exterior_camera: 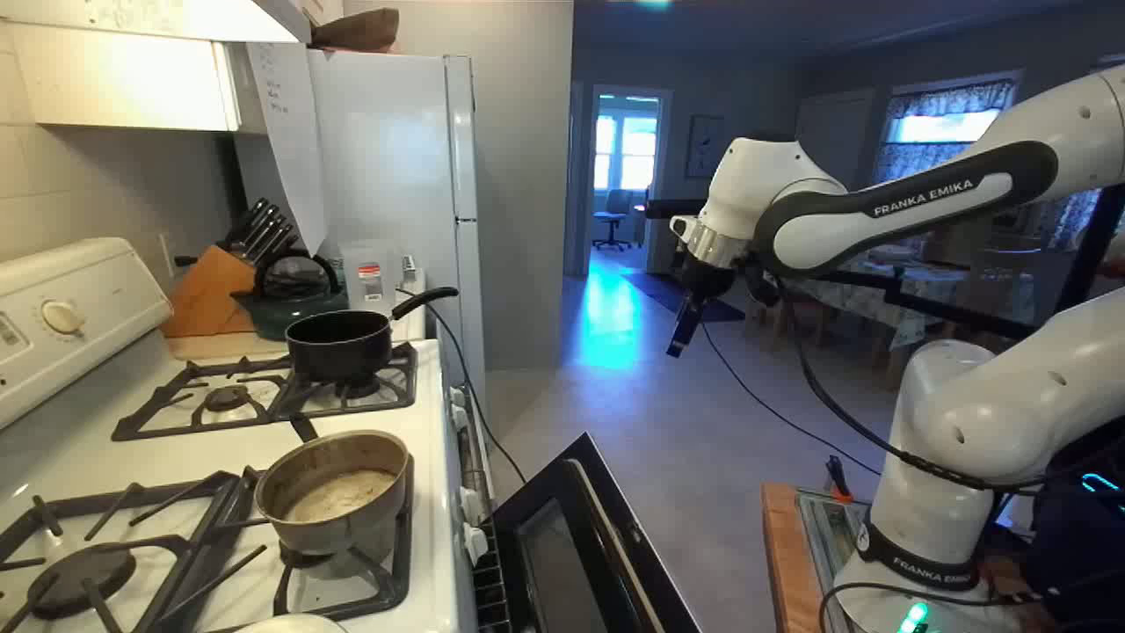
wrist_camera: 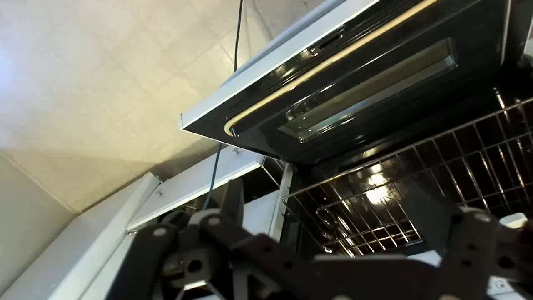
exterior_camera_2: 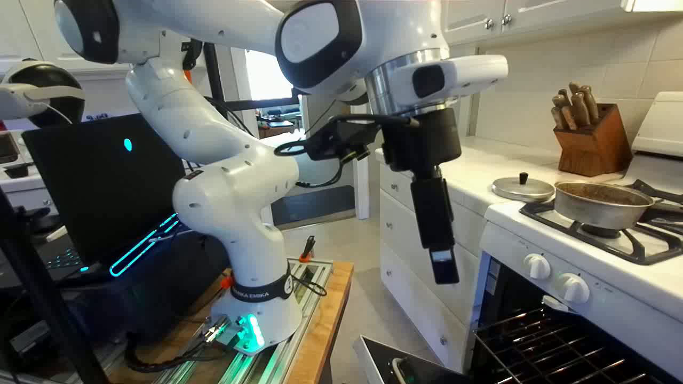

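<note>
My gripper (wrist_camera: pixel 327 187) is open and empty, its two dark fingers spread wide apart in the wrist view. In both exterior views the gripper (exterior_camera: pixel 678 345) (exterior_camera_2: pixel 446 266) hangs in the air, pointing down, and touches nothing. The oven door (wrist_camera: pixel 354 79) is lowered and lies nearest to it; the door also shows in both exterior views (exterior_camera: pixel 562 545) (exterior_camera_2: pixel 416 370). The oven's wire rack (wrist_camera: pixel 391 179) shows inside the dark oven, partly behind the fingers, and also in an exterior view (exterior_camera_2: pixel 565 346).
On the white stove stand a worn metal pot (exterior_camera: pixel 338 492) and a black saucepan (exterior_camera: pixel 338 347). A pot lid (exterior_camera_2: pixel 523 188) and a knife block (exterior_camera_2: pixel 592 141) sit on the counter. White drawers (exterior_camera_2: pixel 411 250) flank the oven. A cable (exterior_camera: pixel 466 360) hangs at the stove front.
</note>
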`<action>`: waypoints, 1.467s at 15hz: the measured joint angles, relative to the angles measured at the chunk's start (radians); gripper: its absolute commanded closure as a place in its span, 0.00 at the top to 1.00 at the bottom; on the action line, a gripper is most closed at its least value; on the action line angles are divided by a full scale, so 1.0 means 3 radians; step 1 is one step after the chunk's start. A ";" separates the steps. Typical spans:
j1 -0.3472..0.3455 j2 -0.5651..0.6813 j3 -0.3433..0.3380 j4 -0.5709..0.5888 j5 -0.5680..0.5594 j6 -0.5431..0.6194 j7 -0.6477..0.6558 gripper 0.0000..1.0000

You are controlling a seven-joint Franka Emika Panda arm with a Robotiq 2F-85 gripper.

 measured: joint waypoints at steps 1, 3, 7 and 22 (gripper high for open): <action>0.0000 0.0007 0.0000 -0.0019 0.0000 0.0000 0.0000 1.00; 0.0000 0.0024 0.0000 -0.0034 0.0000 0.0000 0.0000 1.00; 0.0000 0.0028 0.0000 -0.0034 0.0000 0.0000 0.0000 1.00; 0.1114 0.0365 -0.0071 0.0178 0.0917 0.0417 -0.0241 1.00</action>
